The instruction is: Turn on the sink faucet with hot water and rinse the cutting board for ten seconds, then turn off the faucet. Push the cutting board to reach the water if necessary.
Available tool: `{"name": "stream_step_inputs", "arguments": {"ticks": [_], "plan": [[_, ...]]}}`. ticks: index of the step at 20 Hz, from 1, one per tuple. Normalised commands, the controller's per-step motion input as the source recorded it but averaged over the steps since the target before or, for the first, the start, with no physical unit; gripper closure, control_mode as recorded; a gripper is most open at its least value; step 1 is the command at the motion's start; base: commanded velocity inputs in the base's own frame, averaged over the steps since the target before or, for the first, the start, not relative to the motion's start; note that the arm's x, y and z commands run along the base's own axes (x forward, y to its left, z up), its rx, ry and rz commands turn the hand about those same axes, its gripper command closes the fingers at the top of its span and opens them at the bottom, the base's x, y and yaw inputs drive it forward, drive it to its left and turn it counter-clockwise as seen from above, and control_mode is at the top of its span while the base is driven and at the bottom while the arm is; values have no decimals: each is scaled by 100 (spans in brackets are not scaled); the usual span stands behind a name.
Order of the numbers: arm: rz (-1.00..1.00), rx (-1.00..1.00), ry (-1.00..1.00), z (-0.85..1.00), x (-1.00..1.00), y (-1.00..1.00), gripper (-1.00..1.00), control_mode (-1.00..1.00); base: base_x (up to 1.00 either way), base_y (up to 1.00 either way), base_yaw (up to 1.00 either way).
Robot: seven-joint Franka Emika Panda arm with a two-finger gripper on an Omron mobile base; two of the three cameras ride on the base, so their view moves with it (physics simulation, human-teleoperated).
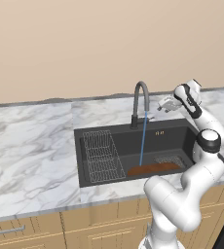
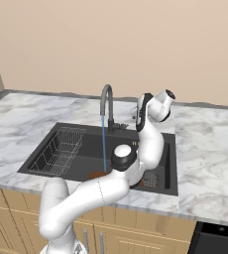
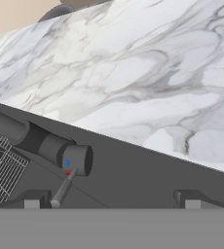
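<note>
The reddish-brown wooden cutting board (image 1: 153,168) lies flat at the near edge of the matte black rectangular sink (image 1: 114,137), with the thin blue water stream (image 1: 142,138) falling from the dark grey gooseneck faucet (image 1: 140,103) onto its left end. Left of it rests the grey wire rack (image 1: 102,154). Farther back, the two-finger gripper (image 1: 158,103) hovers just beside the faucet's small silver lever (image 3: 63,188), its 2 fingertips (image 3: 32,203) spread apart, holding nothing; whether they touch the lever is unclear.
</note>
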Motion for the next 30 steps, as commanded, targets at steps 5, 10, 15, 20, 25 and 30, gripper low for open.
{"name": "stream_step_inputs", "arguments": {"ticks": [5, 10, 15, 20, 25, 30], "plan": [[0, 0, 0, 0, 0, 0, -100, -100, 0, 0, 0], [0, 0, 0, 0, 0, 0, -100, -100, 0, 0, 0], [0, 0, 0, 0, 0, 0, -100, -100, 0, 0, 0], [0, 0, 0, 0, 0, 0, -100, -100, 0, 0, 0], [0, 0, 0, 0, 0, 0, -100, -100, 0, 0, 0], [0, 0, 0, 0, 0, 0, -100, -100, 0, 0, 0]]}}
